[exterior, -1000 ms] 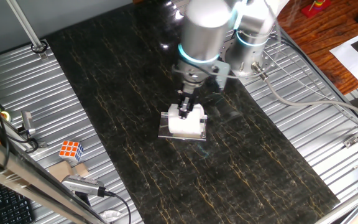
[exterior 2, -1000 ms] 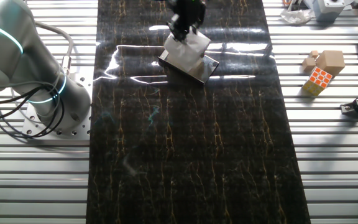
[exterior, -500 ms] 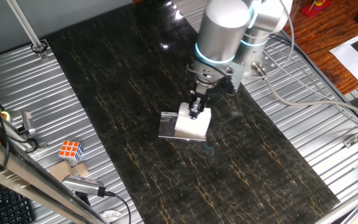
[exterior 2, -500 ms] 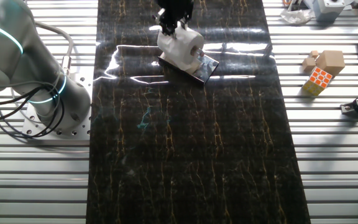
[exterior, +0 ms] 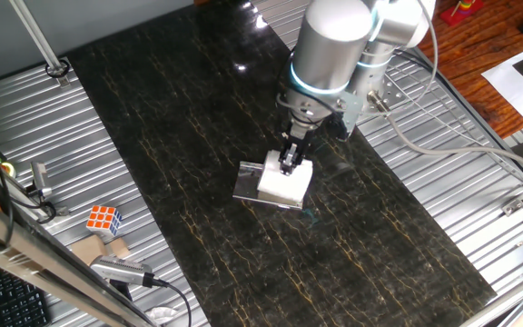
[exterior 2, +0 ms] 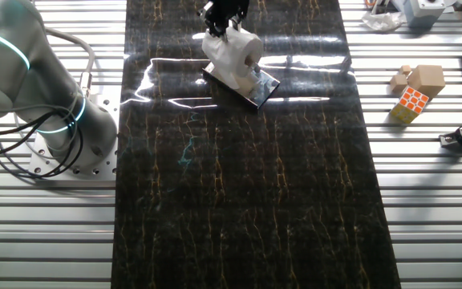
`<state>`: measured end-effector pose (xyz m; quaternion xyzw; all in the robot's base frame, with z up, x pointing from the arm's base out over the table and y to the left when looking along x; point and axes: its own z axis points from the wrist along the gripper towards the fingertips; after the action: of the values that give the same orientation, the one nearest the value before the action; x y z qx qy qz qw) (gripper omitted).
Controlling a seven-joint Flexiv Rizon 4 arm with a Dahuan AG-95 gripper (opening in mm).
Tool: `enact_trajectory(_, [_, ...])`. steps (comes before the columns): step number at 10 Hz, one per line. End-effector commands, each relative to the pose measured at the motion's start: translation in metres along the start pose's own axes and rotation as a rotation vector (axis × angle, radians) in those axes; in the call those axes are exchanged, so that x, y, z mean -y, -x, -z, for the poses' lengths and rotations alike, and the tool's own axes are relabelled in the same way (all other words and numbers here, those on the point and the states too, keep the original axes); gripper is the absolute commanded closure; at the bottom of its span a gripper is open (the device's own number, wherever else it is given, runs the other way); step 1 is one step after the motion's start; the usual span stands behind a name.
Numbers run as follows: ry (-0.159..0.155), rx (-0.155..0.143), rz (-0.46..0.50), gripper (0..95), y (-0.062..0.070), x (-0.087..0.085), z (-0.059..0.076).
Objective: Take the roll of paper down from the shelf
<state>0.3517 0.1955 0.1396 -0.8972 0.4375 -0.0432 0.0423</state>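
A dark marbled mat (exterior: pixel 198 136) covers the middle of the ribbed metal table (exterior: pixel 25 127). The silver arm (exterior: pixel 334 45) reaches down over the mat from the far side in one fixed view. The shelf (exterior 2: pixel 261 87), a clear glossy stand, lies on the mat beneath the arm. The roll of paper (exterior 2: pixel 233 56) sits over the shelf's edge, tilted, with its hollow end showing in the other fixed view. The gripper (exterior: pixel 291 160) pinches the roll at its top, the dark fingers pressed against the white paper. Whether the roll still touches the shelf is hard to judge from either view. A coloured puzzle cube (exterior 2: pixel 412 101) sits well apart beside wooden blocks (exterior 2: pixel 420 78).
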Motion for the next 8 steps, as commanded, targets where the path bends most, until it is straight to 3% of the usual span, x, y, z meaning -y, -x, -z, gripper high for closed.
enact_trajectory(1, [0.011,0.009,-0.014,95.0,0.0022,0.0038,0.0053])
enact_trajectory(8, [0.016,0.011,-0.030,95.0,0.0081,0.0101,0.0083])
